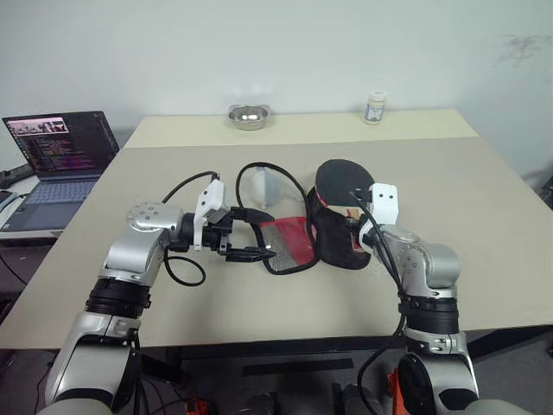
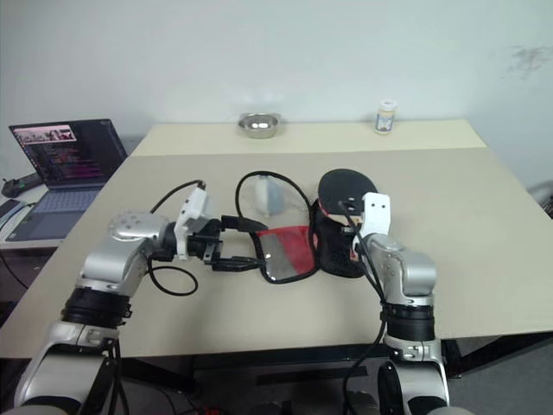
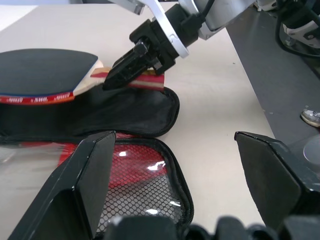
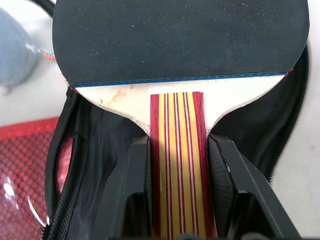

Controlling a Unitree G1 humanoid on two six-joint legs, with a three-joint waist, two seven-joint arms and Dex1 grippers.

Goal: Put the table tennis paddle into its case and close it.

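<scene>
step: seating paddle (image 4: 180,55) in open case (image 3: 125,112) | right gripper (image 4: 177,165) clamps handle; left gripper (image 3: 175,170) released | next: lower paddle flat, fold flap

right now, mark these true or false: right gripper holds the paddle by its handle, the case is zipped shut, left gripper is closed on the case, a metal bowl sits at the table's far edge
1. The right gripper holds the table tennis paddle by its handle: true.
2. The case is zipped shut: false, it lies open.
3. The left gripper is closed on the case: false, its jaws stand open.
4. A metal bowl sits at the table's far edge: true.
</scene>
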